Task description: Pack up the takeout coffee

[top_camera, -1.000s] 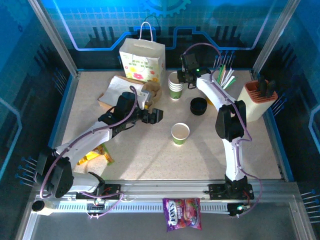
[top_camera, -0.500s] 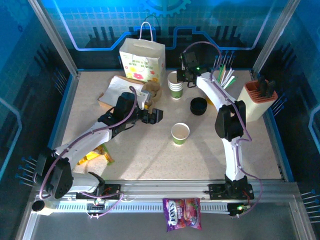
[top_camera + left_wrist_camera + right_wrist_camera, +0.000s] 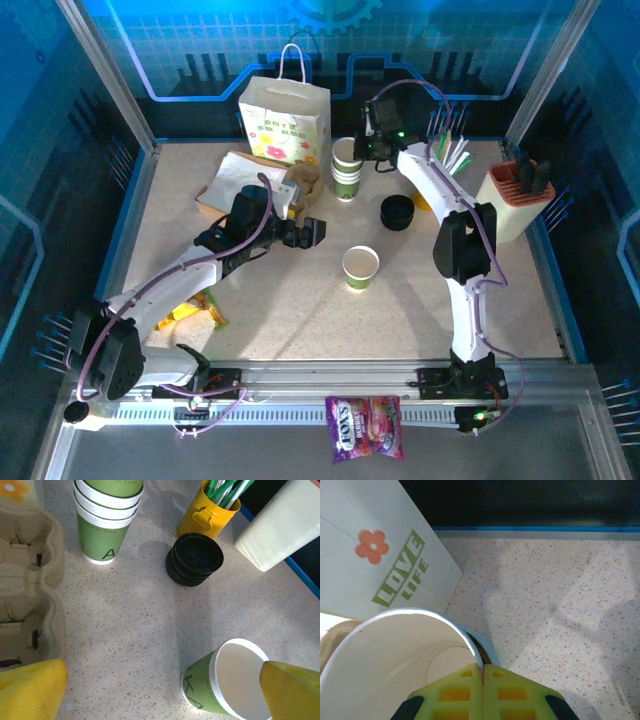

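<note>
Speckled table point(image 3: 300, 310) inside a blue-lit booth, and it's crowded up top, so go easy here. Your right gripper point(image 3: 360, 150) is at the upper middle of the overhead view. Its jaws are pinched flat together on the rim of the top cup point(image 3: 345, 152) of the stack point(image 3: 346, 185), and the wrist view has the rim running in between the two fingers. Looks to me like you're peeling that cup off, so pull straight up and slow. Nested paper cups love to drag the next one along, and a pinch that thin can crease the rim or slip. Mind the bag point(image 3: 284, 120) just up-left of it and the straw cup point(image 3: 205, 512) to its right. The other cup point(image 3: 361, 267) sits open mid-frame, with the lids point(image 3: 397, 212) up and right of it, not touching. Your left gripper point(image 3: 311, 230) hangs centre-left, jaws wide and holding nothing, near the carrier point(image 3: 30, 595). I'd leave it parked there, out of the way.
</note>
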Controlling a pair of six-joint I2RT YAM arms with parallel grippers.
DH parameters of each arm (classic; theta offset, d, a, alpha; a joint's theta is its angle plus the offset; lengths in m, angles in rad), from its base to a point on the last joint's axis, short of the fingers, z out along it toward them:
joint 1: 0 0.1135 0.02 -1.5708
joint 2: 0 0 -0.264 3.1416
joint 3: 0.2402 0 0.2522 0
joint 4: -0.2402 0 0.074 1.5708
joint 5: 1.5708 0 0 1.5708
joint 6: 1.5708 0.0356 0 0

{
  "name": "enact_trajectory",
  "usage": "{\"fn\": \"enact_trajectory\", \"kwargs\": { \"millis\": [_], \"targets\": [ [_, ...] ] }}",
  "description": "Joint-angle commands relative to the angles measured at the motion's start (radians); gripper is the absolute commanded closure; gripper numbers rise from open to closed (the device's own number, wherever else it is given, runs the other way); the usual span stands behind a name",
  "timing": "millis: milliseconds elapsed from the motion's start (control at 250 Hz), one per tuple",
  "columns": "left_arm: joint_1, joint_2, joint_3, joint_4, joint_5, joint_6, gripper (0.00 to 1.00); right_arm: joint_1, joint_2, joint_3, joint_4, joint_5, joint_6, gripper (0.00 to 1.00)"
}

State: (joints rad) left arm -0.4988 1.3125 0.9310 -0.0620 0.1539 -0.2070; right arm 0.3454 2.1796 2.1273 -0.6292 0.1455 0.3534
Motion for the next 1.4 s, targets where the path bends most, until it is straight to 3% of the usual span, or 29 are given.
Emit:
{"fn": "enact_trajectory", "kwargs": {
  "millis": [0, 308, 587, 747, 907, 1175, 1399],
  "targets": [
    [-0.007, -0.032, -0.021, 0.031, 0.009, 0.003, 0.01, -0.023, -0.101, 0.038, -0.006, -0.027, 0.02, 0.99],
    [-0.006, -0.042, -0.038, 0.054, -0.011, -0.012, 0.01, -0.025, -0.263, -0.018, -0.012, -0.093, 0.003, 0.99],
    [0.039, -0.139, -0.127, 0.127, -0.101, -0.082, 0.01, 0.018, -0.556, -0.418, 0.094, -0.152, -0.033, 0.99],
    [0.08, -0.238, -0.229, 0.163, -0.201, -0.142, 0.01, 0.105, -0.658, -0.59, 0.131, -0.168, -0.072, 0.98],
    [0.147, -0.321, -0.329, 0.156, -0.27, -0.217, 0.02, 0.231, -0.669, -0.699, 0.175, -0.136, -0.125, 0.98],
    [0.155, -0.407, -0.371, 0.108, -0.428, -0.21, 0.02, 0.36, -0.583, -0.761, 0.198, -0.121, -0.183, 0.98],
    [0.155, -0.425, -0.383, 0.108, -0.433, -0.207, 0.02, 0.432, -0.535, -0.838, 0.27, -0.132, -0.178, 0.97]
  ]
}}
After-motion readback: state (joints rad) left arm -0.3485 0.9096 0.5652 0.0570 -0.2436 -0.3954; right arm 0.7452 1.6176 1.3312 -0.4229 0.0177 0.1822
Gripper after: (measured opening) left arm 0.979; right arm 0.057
